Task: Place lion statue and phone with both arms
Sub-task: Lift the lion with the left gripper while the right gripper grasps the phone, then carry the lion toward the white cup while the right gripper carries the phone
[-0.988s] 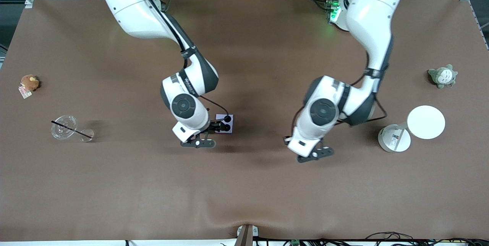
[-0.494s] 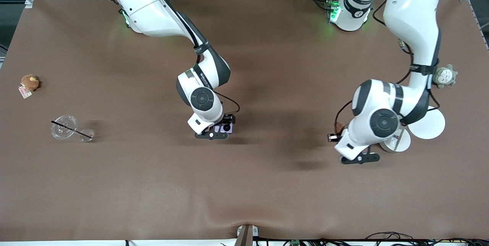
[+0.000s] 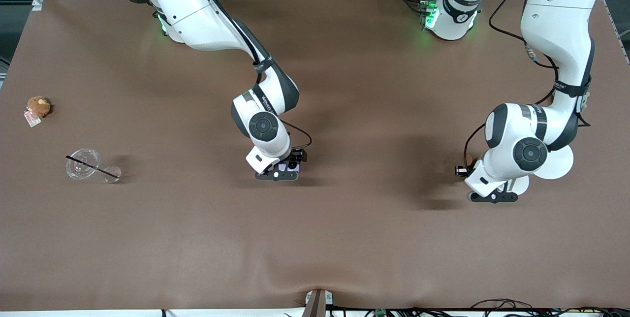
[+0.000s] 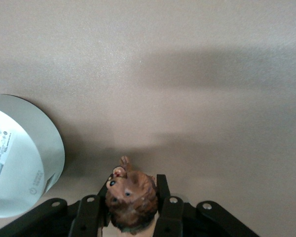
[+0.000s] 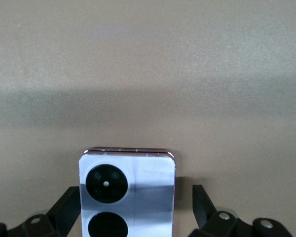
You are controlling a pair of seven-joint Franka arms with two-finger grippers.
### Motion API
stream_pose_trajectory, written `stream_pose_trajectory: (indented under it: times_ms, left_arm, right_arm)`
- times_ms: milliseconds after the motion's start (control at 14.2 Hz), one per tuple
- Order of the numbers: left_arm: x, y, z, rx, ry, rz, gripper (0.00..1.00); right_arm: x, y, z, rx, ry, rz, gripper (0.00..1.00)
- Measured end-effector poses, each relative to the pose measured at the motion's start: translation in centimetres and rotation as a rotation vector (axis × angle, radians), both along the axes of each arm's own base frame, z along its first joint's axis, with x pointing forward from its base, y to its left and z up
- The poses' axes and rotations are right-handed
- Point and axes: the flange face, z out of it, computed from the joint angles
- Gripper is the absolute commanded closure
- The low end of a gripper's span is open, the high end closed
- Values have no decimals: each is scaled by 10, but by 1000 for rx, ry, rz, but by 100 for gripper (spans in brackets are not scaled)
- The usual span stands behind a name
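The lion statue [image 4: 132, 197], a small brown-orange figurine, sits clamped between the fingers of my left gripper [image 4: 132, 185]. In the front view the left gripper [image 3: 465, 167] holds the lion statue [image 3: 468, 160] low over the table, beside a white stand. The phone [image 5: 127, 190], pale lavender with two black camera circles, lies flat on the brown table [image 5: 148, 74]. My right gripper [image 5: 134, 197] is open and straddles it, one finger close against its edge and the other a gap away. In the front view the phone [image 3: 284, 165] is mostly hidden under the right gripper [image 3: 290, 163], near the table's middle.
A white stand with two round discs [image 3: 556, 164] lies by the left gripper; one disc shows in the left wrist view [image 4: 19, 158]. A round brown plush with a tag [image 3: 38, 106] and a clear cup with a black straw [image 3: 83, 164] lie toward the right arm's end.
My left arm has carried the lion statue toward its own end of the table, up to the white stand. My right gripper has shifted from beside the phone to straddling it.
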Motion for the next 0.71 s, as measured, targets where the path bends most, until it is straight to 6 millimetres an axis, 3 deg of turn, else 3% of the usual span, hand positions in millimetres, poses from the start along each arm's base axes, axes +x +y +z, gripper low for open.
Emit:
stream_pose_trajectory:
  times_ms: [212, 494, 706]
  left_arm:
    - [-4, 1, -10, -14, -40, -54, 100]
    - [-4, 25, -15, -19, -45, -88, 100]
    - [-3, 34, -15, -20, -49, -83, 92]
  right_arm:
    - [0, 0, -3, 1, -3, 0, 0]
    - [-1, 1, -3, 0, -2, -21, 0]
    - [-2, 3, -5, -1, 0, -30, 0]
